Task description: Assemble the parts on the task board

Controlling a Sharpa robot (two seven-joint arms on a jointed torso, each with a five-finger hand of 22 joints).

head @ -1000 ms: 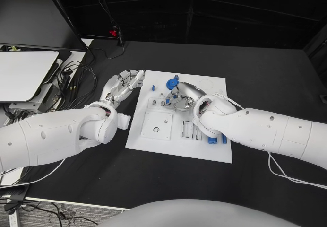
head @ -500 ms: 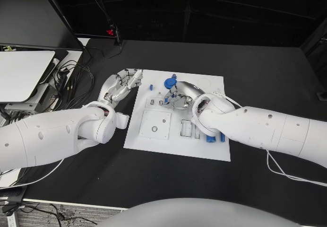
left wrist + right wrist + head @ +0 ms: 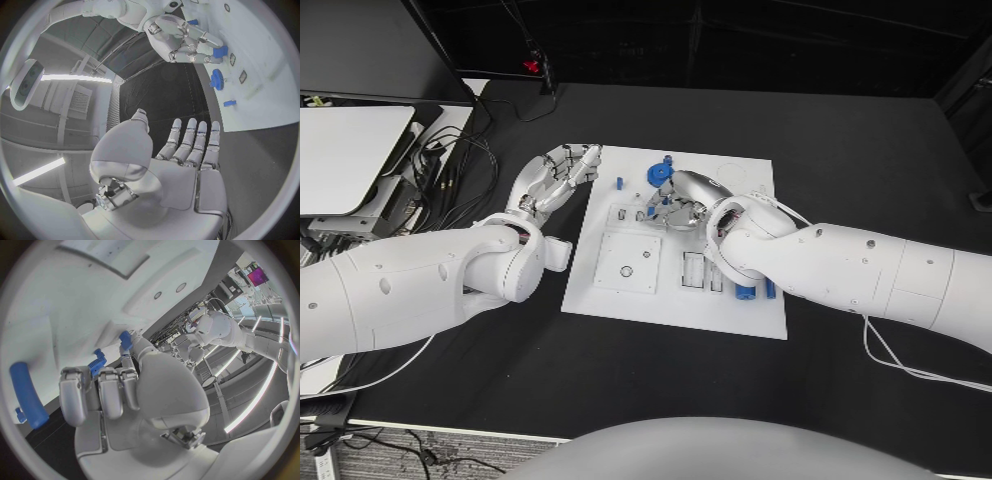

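Observation:
The white task board lies mid-table. My right hand hovers low over its far middle with fingers curled in, pinching a small blue part at its fingertips; that hand and the part also show in the wrist views. A blue gear stands just beyond that hand, and a small blue piece lies to its left. Beside the board's far left edge, my left hand is flat with fingers spread, holding nothing. A long blue peg lies on the board.
More blue parts sit near the board's right edge, half under my right forearm. A white panel and a tangle of cables lie off the table's left side. Black tabletop surrounds the board.
The whole head picture has shifted slightly. Both hands stay where they were, and the right hand still pinches the blue part.

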